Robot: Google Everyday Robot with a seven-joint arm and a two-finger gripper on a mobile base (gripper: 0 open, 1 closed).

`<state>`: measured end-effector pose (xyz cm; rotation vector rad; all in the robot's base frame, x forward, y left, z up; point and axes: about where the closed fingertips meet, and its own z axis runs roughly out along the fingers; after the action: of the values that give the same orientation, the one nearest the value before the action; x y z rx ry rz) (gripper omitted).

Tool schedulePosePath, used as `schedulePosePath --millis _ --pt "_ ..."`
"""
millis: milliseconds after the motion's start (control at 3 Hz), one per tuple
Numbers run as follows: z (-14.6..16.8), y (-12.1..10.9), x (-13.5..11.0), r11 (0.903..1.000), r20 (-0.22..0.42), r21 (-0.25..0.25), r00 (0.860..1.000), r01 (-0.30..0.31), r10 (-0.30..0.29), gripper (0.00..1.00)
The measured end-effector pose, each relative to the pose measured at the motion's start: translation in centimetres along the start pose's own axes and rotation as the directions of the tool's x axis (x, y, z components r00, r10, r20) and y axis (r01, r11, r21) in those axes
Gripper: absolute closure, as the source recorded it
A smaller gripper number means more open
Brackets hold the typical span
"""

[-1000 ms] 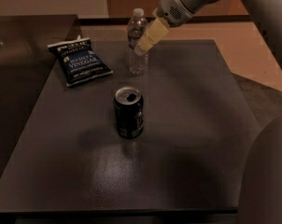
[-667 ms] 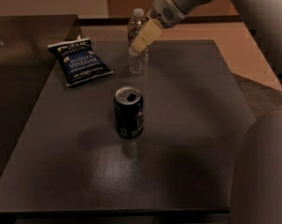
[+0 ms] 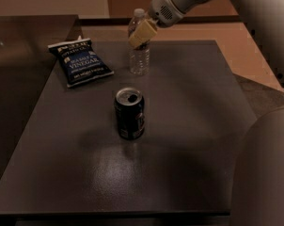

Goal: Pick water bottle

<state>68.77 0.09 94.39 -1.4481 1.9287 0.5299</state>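
Note:
The water bottle (image 3: 139,60) is a small clear ribbed bottle with a white cap. It stands upright at the far middle of the dark table (image 3: 189,126). My gripper (image 3: 142,33) comes down from the upper right and its tan tip lies across the bottle's upper body, covering the label band. The bottle's base rests on the table. A dark blue soda can (image 3: 129,113) stands open-topped in the middle of the table, nearer the camera than the bottle.
A blue bag of salt and vinegar chips (image 3: 81,61) lies flat to the left of the bottle. My white arm (image 3: 264,36) runs down the right side of the view. A second dark surface (image 3: 24,46) adjoins on the left.
My gripper has moved left and now overlaps the bottle's upper body. The bottle, can and chip bag have not moved.

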Motion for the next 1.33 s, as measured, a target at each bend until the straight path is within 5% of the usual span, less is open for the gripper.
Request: schedulePosePath --millis 667,1000,1333 --pt "-2.3 0.7 -1.6 0.9995 0.041 -0.002 0.999 0.032 -0.032 0.88" --pt "-5.7 1.0 -3.3 0.9963 0.064 0.017 0.994 0.085 -0.085 1.0" --pt "-9.4 1.5 -5.0 0.9882 0.075 0.044 0.986 0.147 -0.15 1.0"
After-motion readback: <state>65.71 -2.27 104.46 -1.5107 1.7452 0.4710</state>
